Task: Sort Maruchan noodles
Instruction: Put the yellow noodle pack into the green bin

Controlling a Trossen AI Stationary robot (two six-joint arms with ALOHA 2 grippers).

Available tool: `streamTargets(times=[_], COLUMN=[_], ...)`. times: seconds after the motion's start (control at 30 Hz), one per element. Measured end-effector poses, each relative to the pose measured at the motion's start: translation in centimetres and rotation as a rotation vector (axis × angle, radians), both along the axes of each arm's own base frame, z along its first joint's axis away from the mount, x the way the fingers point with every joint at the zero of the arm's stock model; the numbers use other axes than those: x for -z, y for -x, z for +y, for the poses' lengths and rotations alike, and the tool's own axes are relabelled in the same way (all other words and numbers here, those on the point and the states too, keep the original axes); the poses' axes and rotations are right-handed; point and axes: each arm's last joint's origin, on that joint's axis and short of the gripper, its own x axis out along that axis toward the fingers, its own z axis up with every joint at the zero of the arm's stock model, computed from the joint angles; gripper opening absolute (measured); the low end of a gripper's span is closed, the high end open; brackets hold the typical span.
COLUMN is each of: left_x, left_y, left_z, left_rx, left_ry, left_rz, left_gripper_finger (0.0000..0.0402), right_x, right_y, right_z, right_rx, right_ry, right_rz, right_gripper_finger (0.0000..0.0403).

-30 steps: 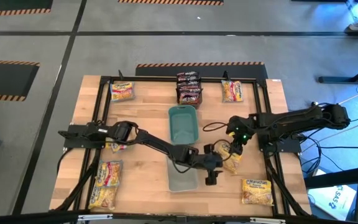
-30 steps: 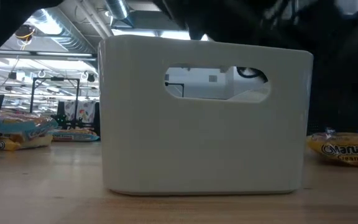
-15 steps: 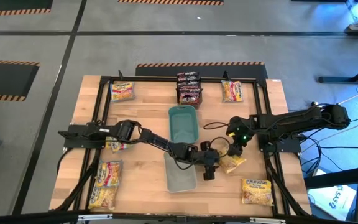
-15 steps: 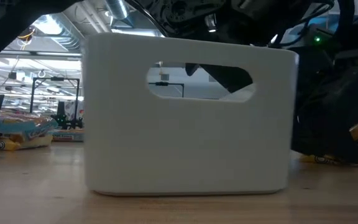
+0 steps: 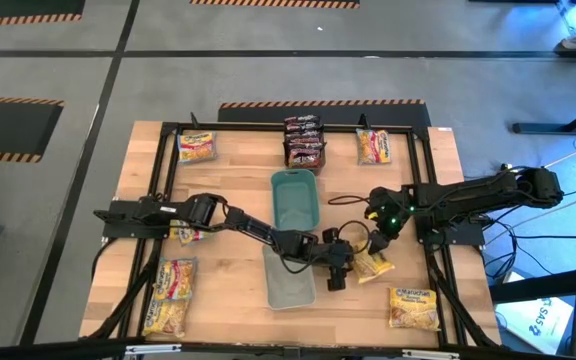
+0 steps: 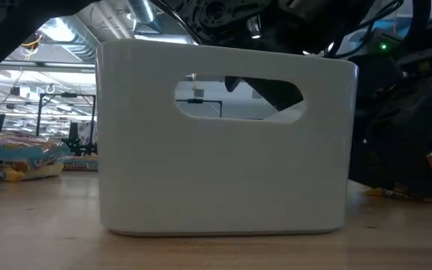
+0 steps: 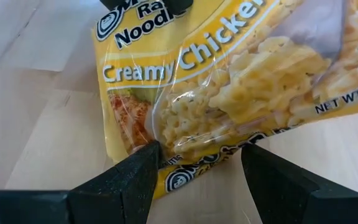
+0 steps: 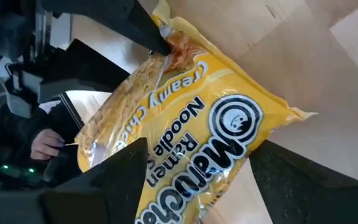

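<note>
Meeting over one yellow noodle packet [image 5: 373, 265] right of the grey tray [image 5: 290, 279], the left end effector [image 5: 336, 266] and right end effector [image 5: 377, 232] are both spread around it. Since a second ago the tray is sitting farther left, likely clearing the handover.

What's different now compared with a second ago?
The grey tray slid a little toward the left arm's side, and the left gripper came down a little toward the yellow noodle packet. The yellow noodle packet both grippers meet at shifted slightly. The right gripper turned a little; the teal tray and other packets stayed put.
</note>
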Motion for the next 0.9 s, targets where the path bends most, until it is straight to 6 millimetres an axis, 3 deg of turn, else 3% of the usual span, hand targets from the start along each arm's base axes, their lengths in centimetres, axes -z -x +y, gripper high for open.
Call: streamTargets(times=[0.7,0.9], left_x=[-0.5,-0.5], left_y=[-0.3,-0.3], left_z=[-0.1,0.0], left_rx=[-0.09,-0.089], left_ry=[-0.059,-0.078], left_rz=[-0.077,-0.08], left_gripper_finger=[0.0224,0.0225], right_x=[-0.7,-0.6], right_y=[-1.3,-1.3], right_z=[-0.3,0.1], right_rx=[0.122,0.115], right_ry=[0.021,0.043], right_rz=[-0.09,-0.089], right_gripper_finger=[0.0259,0.021])
